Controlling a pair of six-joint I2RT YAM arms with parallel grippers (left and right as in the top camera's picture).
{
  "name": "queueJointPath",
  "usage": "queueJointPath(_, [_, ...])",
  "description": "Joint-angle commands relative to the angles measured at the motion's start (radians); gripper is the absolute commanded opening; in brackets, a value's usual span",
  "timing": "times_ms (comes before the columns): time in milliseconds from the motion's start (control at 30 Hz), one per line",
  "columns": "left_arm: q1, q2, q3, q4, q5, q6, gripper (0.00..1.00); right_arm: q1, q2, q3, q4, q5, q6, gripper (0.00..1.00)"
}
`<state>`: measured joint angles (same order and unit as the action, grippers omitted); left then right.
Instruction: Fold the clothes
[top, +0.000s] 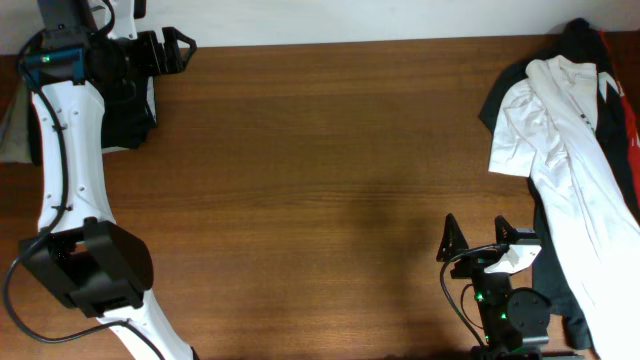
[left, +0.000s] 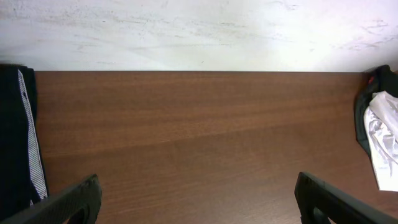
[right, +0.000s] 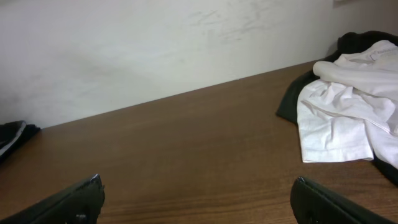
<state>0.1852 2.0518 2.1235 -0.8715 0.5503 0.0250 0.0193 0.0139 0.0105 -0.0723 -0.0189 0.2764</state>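
A pile of clothes lies at the table's right edge: a white shirt (top: 565, 140) on top of black garments (top: 585, 40) with a red-trimmed piece (top: 628, 110). The white shirt also shows in the right wrist view (right: 345, 115) and the left wrist view (left: 382, 140). A dark garment (top: 128, 110) with a striped edge lies at the far left under the left arm; it also shows in the left wrist view (left: 18, 137). My left gripper (top: 175, 50) is open and empty at the back left. My right gripper (top: 478, 235) is open and empty near the front, left of the pile.
The brown wooden table (top: 320, 180) stretches between the two arms. A white wall (right: 155, 43) runs behind it. A grey cloth (top: 12, 125) hangs past the left edge.
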Motion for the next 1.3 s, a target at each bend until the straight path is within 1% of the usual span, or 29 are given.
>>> queueJointPath(0, [-0.004,-0.023,0.015,0.002,0.01,-0.006,0.99,-0.008,-0.01,-0.005,-0.007,0.016,-0.01,0.99])
queueJointPath(233, [-0.017,-0.04,0.014,0.002,0.008,-0.006,0.99,-0.008,-0.01,-0.005,-0.007,0.016,-0.01,0.99])
queueJointPath(367, [-0.073,-0.119,-0.006,0.002,0.003,-0.006,0.99,-0.008,-0.01,-0.005,-0.007,0.016,-0.01,0.99])
queueJointPath(433, [-0.116,-0.18,-0.053,0.002,0.003,-0.006,0.99,-0.008,-0.01,-0.005,-0.007,0.016,-0.01,0.99])
queueJointPath(533, [-0.175,-0.299,-0.188,0.003,0.003,-0.006,0.99,-0.008,-0.01,-0.005,-0.006,0.016,-0.01,0.99])
queueJointPath(600, [-0.192,-0.376,-0.293,0.003,-0.007,-0.006,0.99,-0.008,-0.01,-0.005,-0.007,0.016,-0.01,0.99])
queueJointPath(633, [-0.2,-0.425,-0.362,0.005,-0.052,-0.006,0.99,-0.008,-0.01,-0.005,-0.007,0.016,-0.01,0.99])
queueJointPath(733, [-0.221,-0.537,-0.495,0.003,-0.146,-0.006,0.99,-0.008,-0.01,-0.005,-0.006,0.016,-0.01,0.99])
queueJointPath(833, [-0.262,-0.682,-0.634,0.006,-0.283,-0.006,0.99,-0.008,-0.01,-0.005,-0.006,0.016,-0.01,0.99])
queueJointPath(933, [-0.268,-0.805,-0.745,0.031,-0.315,-0.006,0.99,-0.008,-0.01,-0.005,-0.007,0.016,-0.01,0.99])
queueJointPath(1100, [-0.268,-1.049,-0.978,0.169,-0.315,-0.007,0.99,-0.008,-0.01,-0.005,-0.006,0.016,-0.01,0.99])
queueJointPath(1200, [-0.268,-1.2,-1.148,0.297,-0.316,-0.011,0.99,-0.008,-0.01,-0.005,-0.007,0.016,-0.01,0.99])
queueJointPath(1267, [-0.268,-1.309,-1.281,0.409,-0.316,-0.016,0.99,-0.008,-0.01,-0.005,-0.007,0.016,-0.01,0.99])
